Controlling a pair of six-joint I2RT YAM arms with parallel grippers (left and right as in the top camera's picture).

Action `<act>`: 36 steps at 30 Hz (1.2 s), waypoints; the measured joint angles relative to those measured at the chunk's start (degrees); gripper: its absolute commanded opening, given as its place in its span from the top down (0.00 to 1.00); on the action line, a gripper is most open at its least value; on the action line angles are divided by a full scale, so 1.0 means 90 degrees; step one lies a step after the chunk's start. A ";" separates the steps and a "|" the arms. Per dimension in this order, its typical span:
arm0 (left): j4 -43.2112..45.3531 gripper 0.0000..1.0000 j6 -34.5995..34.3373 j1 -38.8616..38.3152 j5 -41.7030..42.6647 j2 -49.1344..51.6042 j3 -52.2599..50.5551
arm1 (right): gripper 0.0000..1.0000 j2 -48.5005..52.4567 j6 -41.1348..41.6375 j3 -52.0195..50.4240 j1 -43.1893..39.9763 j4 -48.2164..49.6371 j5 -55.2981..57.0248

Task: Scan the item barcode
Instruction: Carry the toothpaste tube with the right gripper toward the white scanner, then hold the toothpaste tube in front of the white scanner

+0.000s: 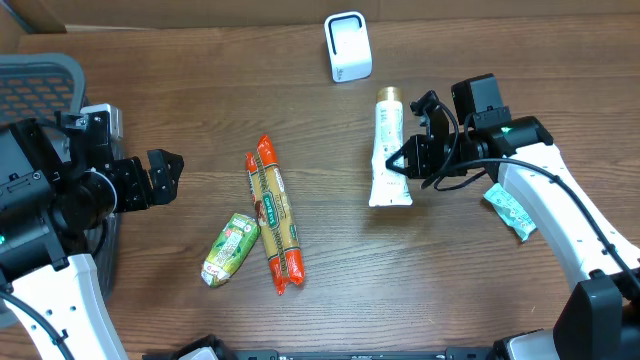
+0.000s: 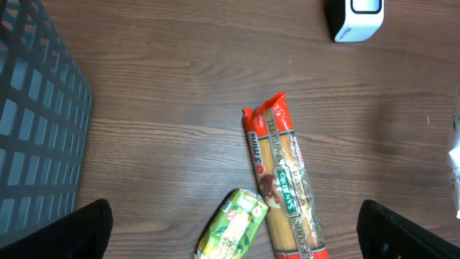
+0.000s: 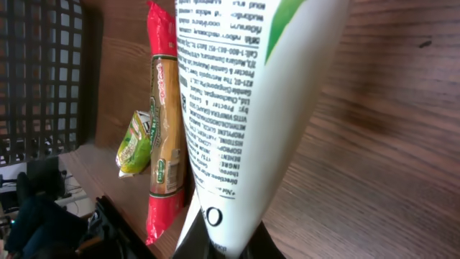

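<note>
A white tube (image 1: pixel 388 150) with a gold cap and green-and-black print is held above the table lengthwise, cap toward the back. My right gripper (image 1: pixel 402 166) is shut on its flat lower end. The right wrist view shows the tube (image 3: pixel 244 93) rising from the fingers (image 3: pixel 255 248), printed text facing the camera. The white barcode scanner (image 1: pixel 347 46) stands at the back of the table, a short way behind the tube's cap. My left gripper (image 1: pixel 165 177) hangs open at the left, nothing between its fingers (image 2: pixel 72 234).
A red-ended spaghetti pack (image 1: pixel 273 213) and a green packet (image 1: pixel 230 249) lie left of centre, to the right of my left gripper (image 2: pixel 233 241). A small teal packet (image 1: pixel 510 212) lies under the right arm. A grey mesh basket (image 1: pixel 40 80) stands at the far left.
</note>
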 measured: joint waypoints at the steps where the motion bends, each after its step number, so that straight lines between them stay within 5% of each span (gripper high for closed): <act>1: 0.0000 0.01 0.0000 0.0000 0.0000 0.0000 0.0000 | 0.96 0.0000 0.0000 0.0007 0.0000 -0.0046 0.0005; 24: 0.0000 0.00 0.0000 0.0000 0.0000 0.0000 0.0000 | 0.96 -0.0012 -0.0291 0.1996 0.0063 -0.1627 0.1022; 36: 0.0000 0.00 0.0000 0.0000 0.0000 0.0000 0.0000 | 0.96 -0.0034 -0.0243 0.2191 0.1389 -0.1695 0.2633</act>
